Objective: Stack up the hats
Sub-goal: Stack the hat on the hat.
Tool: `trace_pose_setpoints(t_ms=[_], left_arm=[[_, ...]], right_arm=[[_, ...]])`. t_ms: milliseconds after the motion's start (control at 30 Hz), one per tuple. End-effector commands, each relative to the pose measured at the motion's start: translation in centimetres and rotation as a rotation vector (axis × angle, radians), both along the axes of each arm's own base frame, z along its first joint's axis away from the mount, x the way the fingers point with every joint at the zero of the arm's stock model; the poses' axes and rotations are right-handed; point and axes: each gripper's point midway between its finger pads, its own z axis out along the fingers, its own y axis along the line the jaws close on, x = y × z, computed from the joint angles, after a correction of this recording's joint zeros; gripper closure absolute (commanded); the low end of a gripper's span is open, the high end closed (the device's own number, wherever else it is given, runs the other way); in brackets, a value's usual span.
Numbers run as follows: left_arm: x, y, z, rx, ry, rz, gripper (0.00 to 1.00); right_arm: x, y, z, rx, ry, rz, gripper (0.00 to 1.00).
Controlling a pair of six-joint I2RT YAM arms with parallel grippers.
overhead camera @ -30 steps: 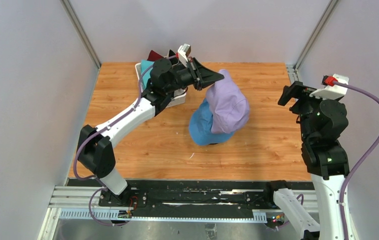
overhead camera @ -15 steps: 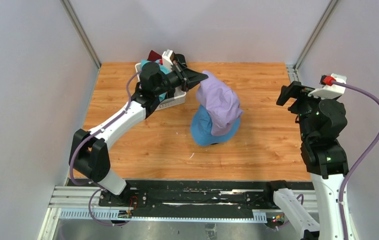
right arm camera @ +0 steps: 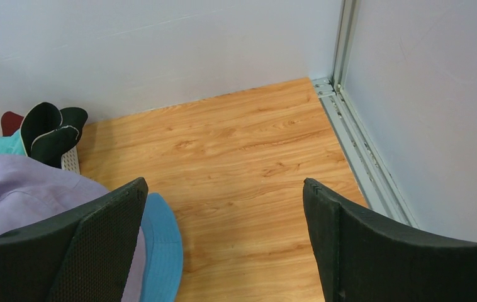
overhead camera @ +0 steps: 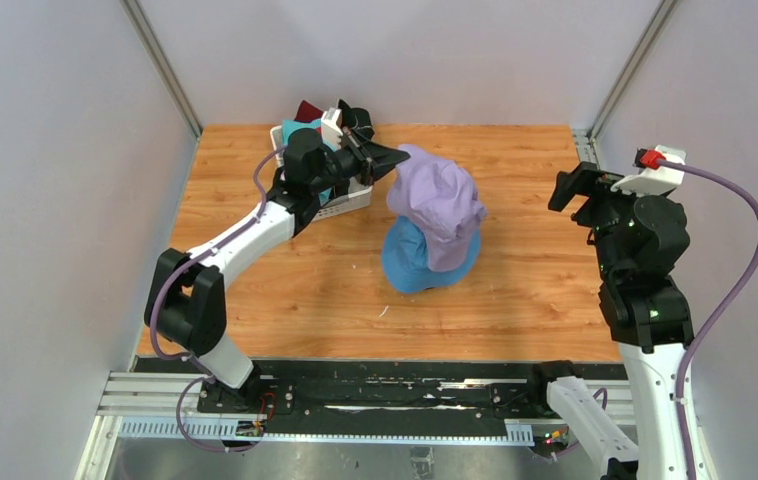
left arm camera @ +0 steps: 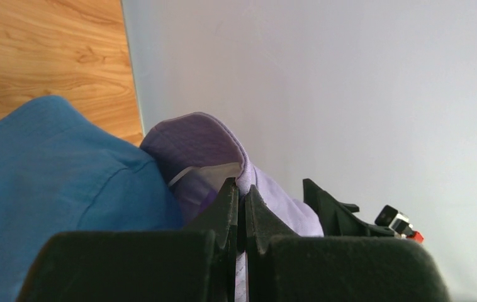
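Lavender hat (overhead camera: 437, 200) sits draped over the blue hat (overhead camera: 410, 265) mid-table. The left wrist cam shows its edge nipped between the left gripper (left arm camera: 241, 202) jaws. Left arm's stretched out; right gripper (right arm camera: 224, 185) hangs back, spread wide.

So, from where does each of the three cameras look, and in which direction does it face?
Top external: above and behind the bases, looking down on the table; both arms show, the left gripper pinching the lavender hat over the blue hat.
Left wrist: on the left arm, looking along its shut fingers at the lavender brim.
Right wrist: on the right arm, facing the far wall across the table; the open right gripper frames the view.
All three share the lavender and blue hats.
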Motion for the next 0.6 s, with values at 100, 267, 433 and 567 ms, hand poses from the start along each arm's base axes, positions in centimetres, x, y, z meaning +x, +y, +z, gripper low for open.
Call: trace_pose_setpoints(t_ms=[100, 267, 433, 567], left_arm=[[-0.1, 1.5, -3.5, 0.037, 0.005, 0.064, 1.00], [-1.0, 3.0, -4.6, 0.074, -0.016, 0.132, 1.00], [-1.3, 3.6, -5.6, 0.085, -0.022, 0.161, 1.00], [-2.0, 4.0, -6.2, 0.103, -0.031, 0.195, 1.00]], right_arm=[[0.7, 1.3, -0.2, 0.016, -0.011, 0.063, 0.08], [1.4, 2.0, -0.9, 0.032, 0.003, 0.096, 0.09], [2.1, 3.1, -1.6, 0.045, 0.020, 0.146, 0.09], [2.4, 4.3, -2.0, 0.053, 0.027, 0.210, 0.11]])
